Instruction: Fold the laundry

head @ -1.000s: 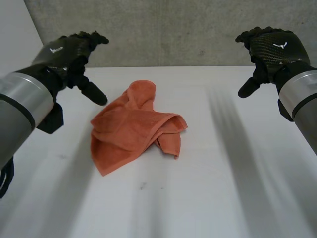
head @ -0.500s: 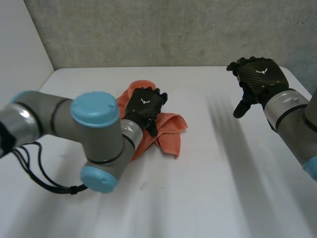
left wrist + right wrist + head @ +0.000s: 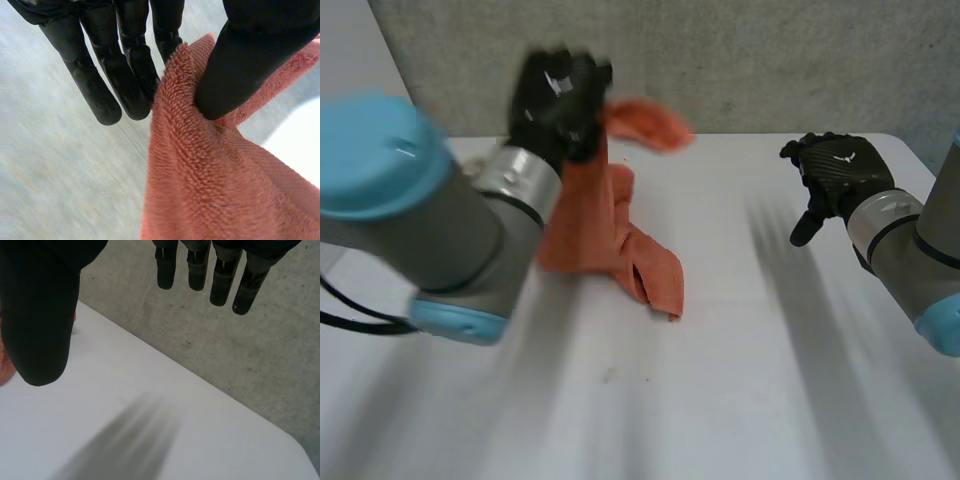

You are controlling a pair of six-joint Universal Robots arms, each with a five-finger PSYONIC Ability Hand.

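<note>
left hand (image 3: 560,95): has lifted the towel (image 3: 610,230) by a pinched edge, thumb against fingers | towel: hangs beneath it, lower end on table (image 3: 740,380) | right hand (image 3: 835,175): empty, fingers loose, well apart | likely shaking out before folding

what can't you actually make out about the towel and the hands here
1. Head view: the left hand shows its back, which hides its grip on the towel. The left arm covers part of the towel.
2. Left wrist view: the towel runs past the edge, cutting off its hanging end.
3. Right wrist view: the right hand hides most of the towel behind its thumb.
</note>
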